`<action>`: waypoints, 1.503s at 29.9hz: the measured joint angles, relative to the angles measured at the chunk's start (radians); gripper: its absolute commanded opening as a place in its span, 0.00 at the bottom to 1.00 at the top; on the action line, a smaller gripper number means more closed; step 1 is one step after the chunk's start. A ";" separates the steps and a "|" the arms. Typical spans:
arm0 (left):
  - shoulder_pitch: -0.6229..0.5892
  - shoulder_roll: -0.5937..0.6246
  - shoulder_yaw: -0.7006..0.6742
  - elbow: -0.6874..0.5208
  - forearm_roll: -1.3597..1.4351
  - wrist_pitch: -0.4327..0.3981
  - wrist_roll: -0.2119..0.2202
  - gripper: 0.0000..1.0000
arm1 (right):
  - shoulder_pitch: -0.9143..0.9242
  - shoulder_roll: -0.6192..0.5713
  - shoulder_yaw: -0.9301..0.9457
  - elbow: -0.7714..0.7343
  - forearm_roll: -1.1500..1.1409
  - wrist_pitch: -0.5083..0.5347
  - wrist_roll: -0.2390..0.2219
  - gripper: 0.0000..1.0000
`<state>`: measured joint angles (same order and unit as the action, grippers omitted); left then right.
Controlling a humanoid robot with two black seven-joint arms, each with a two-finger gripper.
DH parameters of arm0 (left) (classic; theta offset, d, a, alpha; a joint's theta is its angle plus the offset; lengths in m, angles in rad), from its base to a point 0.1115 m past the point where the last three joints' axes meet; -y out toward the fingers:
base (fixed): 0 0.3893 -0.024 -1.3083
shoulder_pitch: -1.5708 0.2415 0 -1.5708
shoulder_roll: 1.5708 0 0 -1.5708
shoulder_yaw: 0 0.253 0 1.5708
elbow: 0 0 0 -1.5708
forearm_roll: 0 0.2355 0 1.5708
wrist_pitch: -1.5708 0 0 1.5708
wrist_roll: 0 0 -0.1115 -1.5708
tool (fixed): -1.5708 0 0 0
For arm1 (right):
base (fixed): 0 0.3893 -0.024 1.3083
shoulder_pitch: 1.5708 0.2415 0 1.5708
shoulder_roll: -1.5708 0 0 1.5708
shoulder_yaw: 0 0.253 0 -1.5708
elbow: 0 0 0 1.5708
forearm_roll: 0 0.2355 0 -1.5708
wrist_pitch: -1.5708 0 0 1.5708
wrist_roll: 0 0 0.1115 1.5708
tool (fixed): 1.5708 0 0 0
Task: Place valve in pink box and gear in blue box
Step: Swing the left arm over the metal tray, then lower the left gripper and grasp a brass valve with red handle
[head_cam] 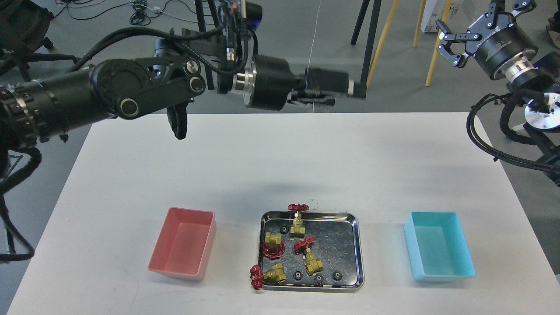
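Observation:
Several brass valves with red handwheels, such as one (309, 258), lie in a shiny steel tray (360, 251) at the front middle of the table. Several tiny black gears, such as one (337, 275), lie there too. The pink box (175, 270) stands empty left of the tray and the blue box (444, 274) stands empty to its right. My left gripper (345, 91) is blurred, points right above the table's far edge, and looks open and empty. My right gripper (479, 17) is open and empty at the top right, partly cut off by the view's edge.
One valve's handwheel (298, 207) hangs over the tray's far rim and another handwheel (256, 276) over its front left corner. Tripod legs (369, 48) and cables lie on the floor beyond the white table (280, 166).

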<state>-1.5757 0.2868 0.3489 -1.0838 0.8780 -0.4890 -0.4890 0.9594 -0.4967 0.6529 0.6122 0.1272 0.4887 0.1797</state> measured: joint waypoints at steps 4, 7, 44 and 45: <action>-0.134 0.012 0.234 -0.213 0.154 0.000 0.000 1.00 | -0.022 -0.002 0.001 -0.001 0.000 0.000 0.000 1.00; -0.166 0.000 0.376 -0.288 0.209 0.078 0.000 1.00 | -0.030 -0.002 0.002 -0.004 0.000 0.000 0.001 1.00; 0.357 0.001 0.352 -0.041 0.424 0.623 0.000 0.98 | 0.074 0.109 0.002 -0.078 -0.015 0.000 -0.010 1.00; 0.360 0.003 0.351 -0.040 0.428 0.624 0.000 0.96 | 0.072 0.110 0.002 -0.076 -0.015 0.000 -0.010 1.00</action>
<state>-1.2158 0.2899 0.7000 -1.1239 1.3063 0.1348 -0.4886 1.0319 -0.3864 0.6550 0.5358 0.1121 0.4887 0.1699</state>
